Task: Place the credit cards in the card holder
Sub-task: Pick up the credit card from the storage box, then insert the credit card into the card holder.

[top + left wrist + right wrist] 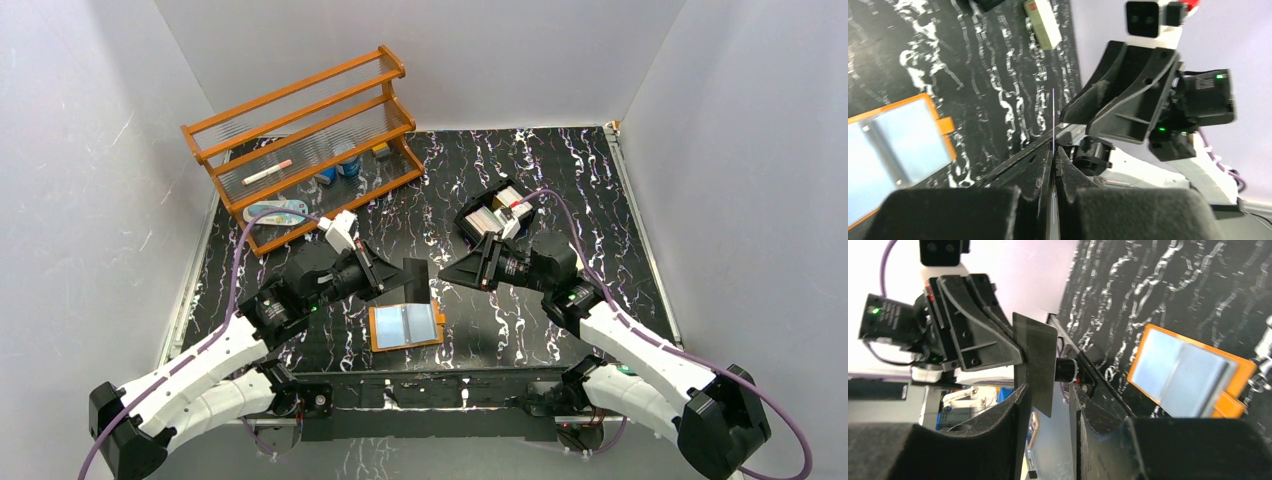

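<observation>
A dark credit card (408, 275) hangs in the air between my two grippers, above the table. My left gripper (1054, 150) is shut on it; in the left wrist view the credit card (1053, 120) shows edge-on as a thin pale line rising from the pinched fingertips. My right gripper (1048, 390) stands open, and the credit card (1035, 365) is just beyond its fingertips with a small gap between. The orange card holder (405, 325) lies open and flat on the table below, its clear sleeves facing up.
A black tray (495, 215) holding pale cards and a cream box (1043, 22) sits behind my right gripper. An orange wooden rack (300, 140) with small items stands at the back left. The table is black with white marbling.
</observation>
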{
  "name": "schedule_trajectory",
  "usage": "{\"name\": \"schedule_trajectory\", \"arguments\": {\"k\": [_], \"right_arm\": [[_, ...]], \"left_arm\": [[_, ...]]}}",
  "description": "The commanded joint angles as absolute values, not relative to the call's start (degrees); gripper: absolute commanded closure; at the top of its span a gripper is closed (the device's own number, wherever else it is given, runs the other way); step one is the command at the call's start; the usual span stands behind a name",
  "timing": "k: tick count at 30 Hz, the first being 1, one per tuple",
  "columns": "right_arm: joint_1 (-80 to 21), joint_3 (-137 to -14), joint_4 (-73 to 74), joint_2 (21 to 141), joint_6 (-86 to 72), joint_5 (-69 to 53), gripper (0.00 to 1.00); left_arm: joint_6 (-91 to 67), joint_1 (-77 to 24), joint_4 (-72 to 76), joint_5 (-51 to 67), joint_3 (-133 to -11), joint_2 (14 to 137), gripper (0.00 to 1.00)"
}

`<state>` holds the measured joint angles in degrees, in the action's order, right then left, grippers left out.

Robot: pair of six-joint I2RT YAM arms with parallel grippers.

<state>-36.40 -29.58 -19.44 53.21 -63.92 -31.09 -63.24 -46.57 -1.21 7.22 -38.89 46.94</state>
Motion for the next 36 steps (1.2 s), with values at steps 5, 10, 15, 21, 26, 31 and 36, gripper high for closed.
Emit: {"name": "schedule_trajectory", "arguments": {"k": [5, 10, 15, 21, 26, 31, 36], "right_arm": [[-37.2, -33.7, -1.1, 56.3, -56.7, -20.2, 0.58], [-40.8, -35.5, 2.7, 65.2, -56.7, -16.3, 0.58], [-46.5, -37.2, 3.6, 71.3, -56.7, -9.0, 0.58], [-49.7, -38.6, 3.1, 76.9, -56.7, -4.7, 0.58], [-52.0, -39.9, 5.8, 81.5, -56.7, -1.1, 0.58], [-52.9, -37.2, 4.3, 84.5, -46.0, -2.0, 0.67], [-53.8, -36.1, 4.0, 84.9, -46.7, -0.9, 0.71]], "left_arm": [[-60.8, -46.4, -9.3, 2.6, -34.2, 47.2, 1.0], [-62.5, -46.0, -4.4, 2.2, -28.3, 47.8, 1.0], [-63.5, -44.8, -0.7, 4.7, -25.5, 51.9, 1.0], [-64.1, -42.9, 1.5, 6.1, -22.3, 52.4, 1.0], [-62.8, -40.1, 3.5, 9.6, -19.7, 52.5, 1.0], [-60.4, -39.4, 7.3, 12.2, -18.9, 54.4, 1.0], [-59.5, -37.2, 7.0, 13.6, -17.8, 55.3, 1.0]]}}
